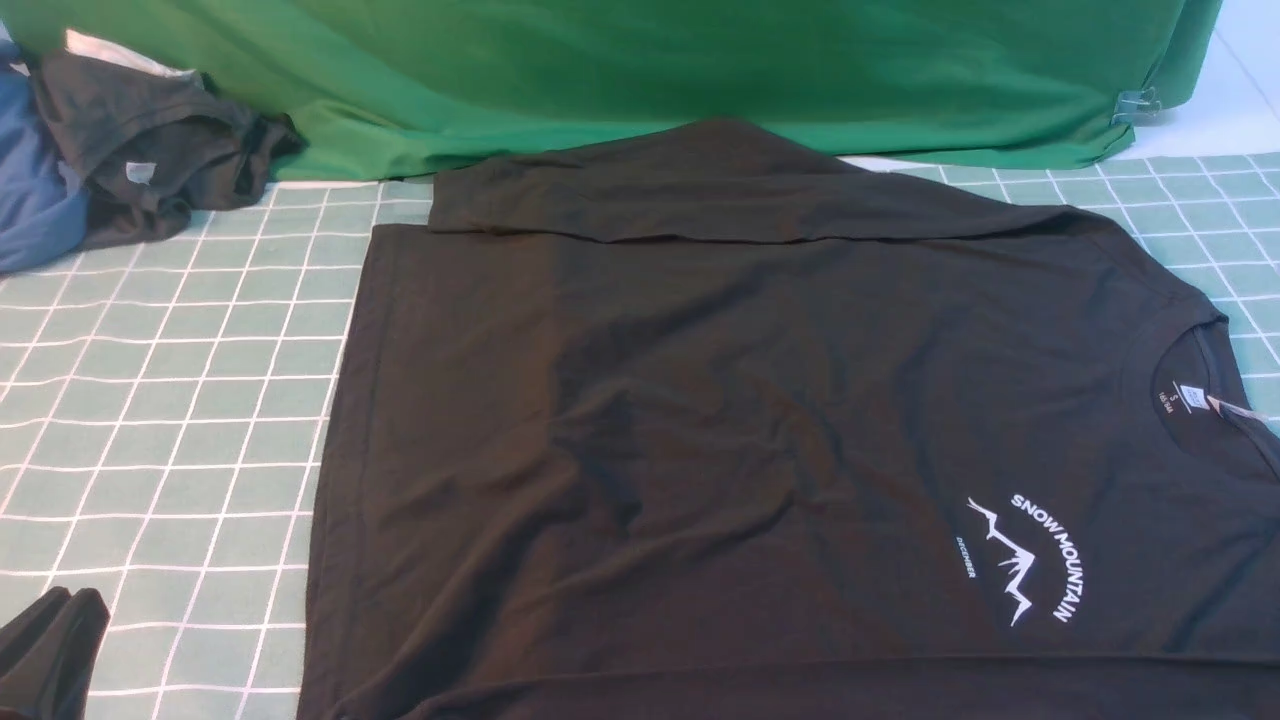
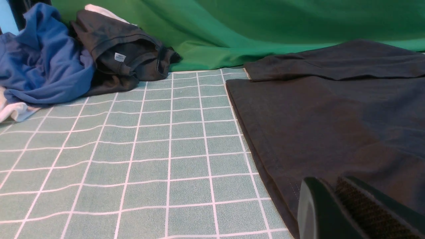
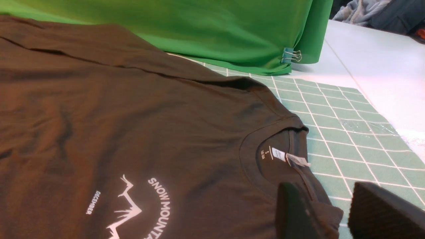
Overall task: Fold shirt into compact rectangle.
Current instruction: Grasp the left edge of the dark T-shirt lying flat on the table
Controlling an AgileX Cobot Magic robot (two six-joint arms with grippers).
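The black shirt (image 1: 720,420) lies flat and face up on the checked mat (image 1: 170,420), with its collar (image 1: 1195,385) to the right and its hem to the left. One long sleeve (image 1: 640,195) is folded across its far edge. The white SNOW MOUNTAIN print (image 1: 1035,560) is near the right; the print (image 3: 142,205) and the neck label (image 3: 279,154) also show in the right wrist view. My left gripper (image 1: 60,600) hovers well above the table at the front left, shut and empty, off the shirt's hem (image 2: 265,172). My right gripper (image 3: 327,191) is open beside the collar, well above the cloth, with nothing between its fingers.
A dark grey garment with a pale tag (image 1: 150,160) and a blue garment (image 1: 30,190) are heaped at the far left corner. A green backdrop cloth (image 1: 640,70) runs along the far side, held by a clip (image 1: 1135,105). The mat's right edge (image 3: 395,122) meets white table.
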